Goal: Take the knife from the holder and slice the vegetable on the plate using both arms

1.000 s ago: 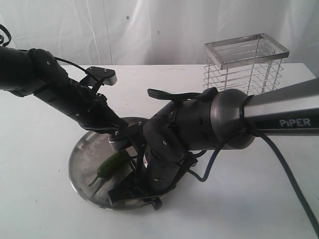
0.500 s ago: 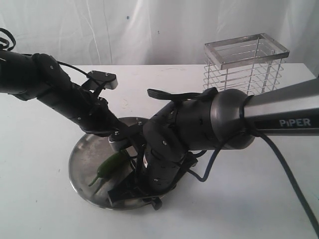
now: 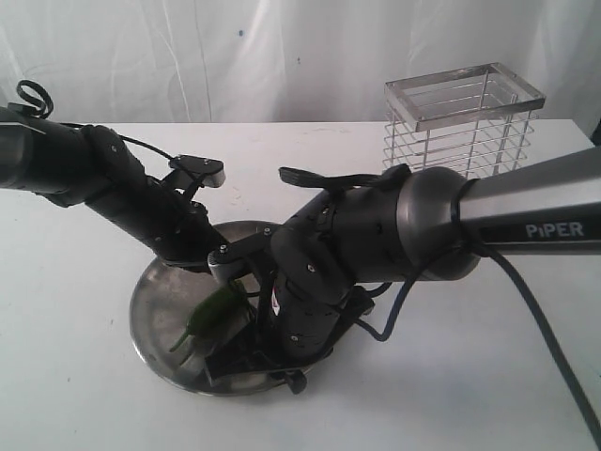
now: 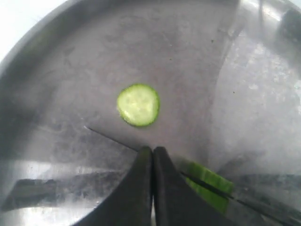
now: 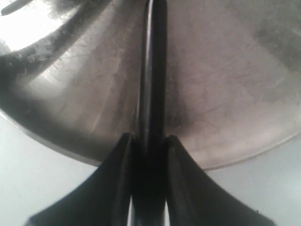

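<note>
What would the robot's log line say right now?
left gripper shut by vegetable | right gripper holds knife over plate | one slice cut

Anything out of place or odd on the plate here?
Nothing spilled or damaged. One cut slice lies flat on the plate, apart from the vegetable. Only oddity: the left fingers are shut beside the vegetable, not around it, while the right fingers hold the knife.

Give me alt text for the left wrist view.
A round green slice lies flat on the steel plate, just past the shut jaws. Beside the jaws sits more of the green vegetable, partly hidden.
</note>
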